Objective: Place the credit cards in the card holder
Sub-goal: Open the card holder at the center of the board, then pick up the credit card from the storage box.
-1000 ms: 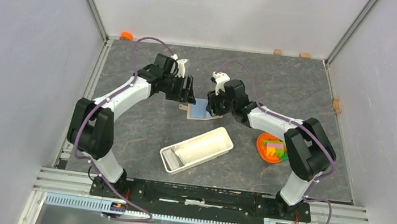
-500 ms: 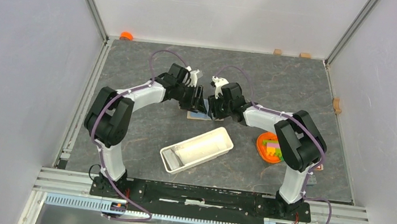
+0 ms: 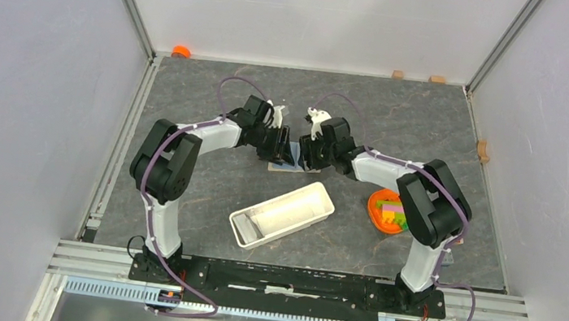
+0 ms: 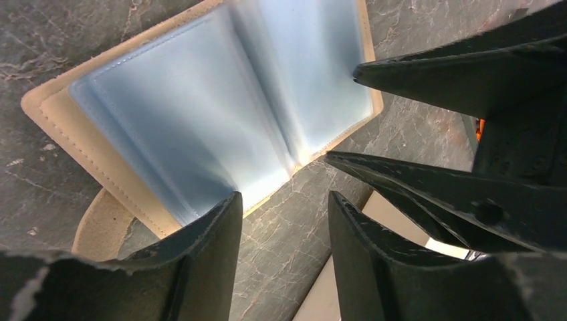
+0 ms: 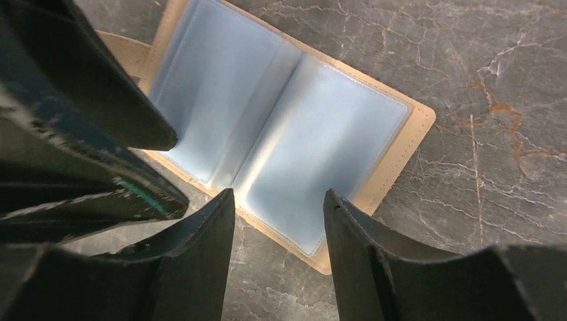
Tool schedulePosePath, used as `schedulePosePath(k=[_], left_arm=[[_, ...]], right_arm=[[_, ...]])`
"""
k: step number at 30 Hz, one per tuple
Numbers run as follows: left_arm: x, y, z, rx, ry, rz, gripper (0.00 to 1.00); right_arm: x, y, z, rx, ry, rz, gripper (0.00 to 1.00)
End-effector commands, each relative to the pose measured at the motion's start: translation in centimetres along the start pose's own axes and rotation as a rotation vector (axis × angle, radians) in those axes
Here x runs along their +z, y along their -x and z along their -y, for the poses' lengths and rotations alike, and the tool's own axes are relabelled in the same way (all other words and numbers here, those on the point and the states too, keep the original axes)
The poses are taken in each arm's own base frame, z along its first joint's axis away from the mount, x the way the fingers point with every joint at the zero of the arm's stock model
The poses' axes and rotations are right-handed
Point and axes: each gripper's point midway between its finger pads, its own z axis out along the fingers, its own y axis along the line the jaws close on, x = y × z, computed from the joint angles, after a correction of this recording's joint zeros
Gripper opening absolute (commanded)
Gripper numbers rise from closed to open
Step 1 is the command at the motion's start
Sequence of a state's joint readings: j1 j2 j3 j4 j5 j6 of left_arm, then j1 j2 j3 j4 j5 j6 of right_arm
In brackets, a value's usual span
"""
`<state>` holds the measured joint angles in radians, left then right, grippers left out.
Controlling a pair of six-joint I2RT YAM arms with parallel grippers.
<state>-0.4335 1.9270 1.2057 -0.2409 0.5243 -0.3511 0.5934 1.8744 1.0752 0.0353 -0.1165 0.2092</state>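
A tan card holder [image 3: 287,163] with clear blue plastic sleeves lies open on the grey table, mid-back. It fills the left wrist view [image 4: 220,100] and the right wrist view [image 5: 281,127]. My left gripper [image 3: 282,147] is open and empty over its left side [image 4: 284,197]. My right gripper [image 3: 303,153] is open and empty over its right side [image 5: 279,194]. The two grippers face each other closely; each sees the other's fingers [image 4: 455,73] [image 5: 87,100]. No black credit cards are in view. The sleeves look empty.
A long white tray [image 3: 331,208] lies diagonally in front of the holder. An orange bowl [image 3: 379,198] of coloured blocks stands at the right. An orange cap [image 3: 181,51] and small wooden blocks [image 3: 397,74] sit along the back edge.
Both arms have swung inward and lowered. The grippers now sit close together over the open card holder, hiding most of it from above.
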Motion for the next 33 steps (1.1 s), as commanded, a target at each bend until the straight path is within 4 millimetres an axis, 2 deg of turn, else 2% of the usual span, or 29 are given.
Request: schedulePosePath(k=[1,4,7,9,13,17,20,25,31,33], left_arm=[[-2.0,2.8,2.4,0.049,-0.023,0.105,0.58],[-5.0,4.5,4.4,0.111,-0.036,0.193,0.66],[-8.3,5.4,5.5,0.172,0.004,0.254,0.73],[-10.9,5.6,5.8,0.22,0.061,0.286,0.76],[-14.8,4.5,5.0,0.252,0.188,0.312,0.82],[-18.0,3.3,3.4,0.269,0.32,0.361,0.96],[-19.7,2.8,2.1,0.282,0.41,0.403,1.0],[-21.1,2.2,0.2,0.284,0.518,0.435,1.0],[-22.1,1.8,0.6,0.282,0.511,0.474,1.0],[-22.3,1.8,0.5,0.283,0.518,0.478,1.0]], right_arm=[[-2.9,4.1,-1.5,-0.026,0.059,0.117,0.58],[-4.8,5.5,-2.1,-0.042,0.074,0.156,0.61],[-6.8,6.3,-2.5,-0.05,0.081,0.181,0.62],[-8.2,5.7,-2.8,-0.046,0.085,0.159,0.62],[-11.0,4.7,-4.8,-0.04,0.133,0.157,0.65],[-13.5,2.5,-8.0,-0.022,0.202,0.156,0.72],[-14.7,0.1,-10.8,-0.007,0.264,0.143,0.75],[-15.9,-2.7,-15.9,-0.019,0.364,0.122,0.8],[-16.0,-4.0,-20.9,-0.094,0.367,0.092,0.86],[-15.7,-4.2,-21.5,-0.117,0.312,0.09,0.87]])
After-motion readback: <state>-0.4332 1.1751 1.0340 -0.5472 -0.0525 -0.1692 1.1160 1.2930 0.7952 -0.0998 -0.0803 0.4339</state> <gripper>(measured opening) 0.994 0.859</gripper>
